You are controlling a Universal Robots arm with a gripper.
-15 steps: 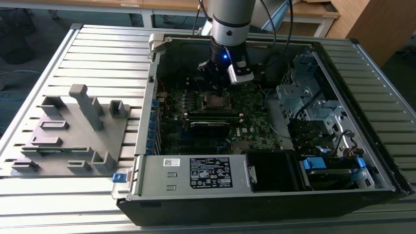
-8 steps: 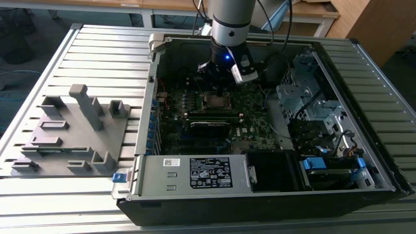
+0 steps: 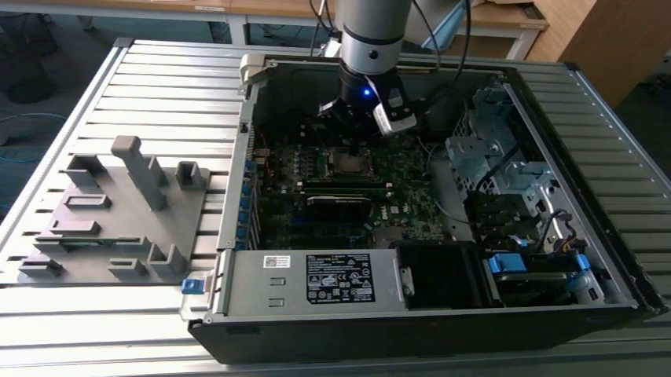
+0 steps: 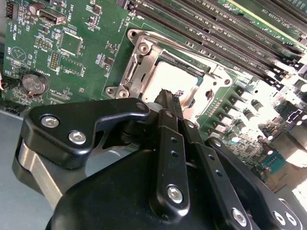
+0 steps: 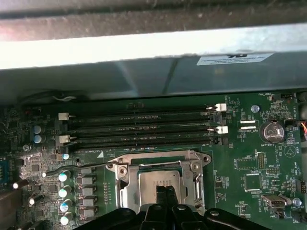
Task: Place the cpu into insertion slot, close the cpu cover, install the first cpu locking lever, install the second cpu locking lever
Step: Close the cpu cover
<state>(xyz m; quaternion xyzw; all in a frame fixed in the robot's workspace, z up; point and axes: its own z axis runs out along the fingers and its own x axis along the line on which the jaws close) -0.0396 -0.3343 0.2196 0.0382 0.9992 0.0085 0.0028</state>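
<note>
The cpu [image 5: 160, 183] shows its silvery face inside the insertion slot [image 3: 350, 162] on the green motherboard. In the second wrist view the cpu [image 4: 169, 79] looks bright. The cpu cover [image 5: 123, 178], a silvery frame with a square cut-out, lies flat around the chip, and in the second wrist view the cpu cover [image 4: 142, 61] looks the same. My gripper [image 5: 165, 194] hangs just above the chip with its black fingers [image 4: 166, 103] pressed together and nothing between them. In the exterior view the gripper [image 3: 362, 126] is over the socket. I cannot tell how the locking levers stand.
Long black memory slots [image 5: 139, 127] run right beside the socket. A row of capacitors [image 5: 63, 191] and a coin battery [image 5: 272, 131] flank it. The case walls [image 3: 251, 118] and a drive cage [image 3: 493, 157] box in the board. A grey fixture [image 3: 115, 204] stands at the exterior view's left.
</note>
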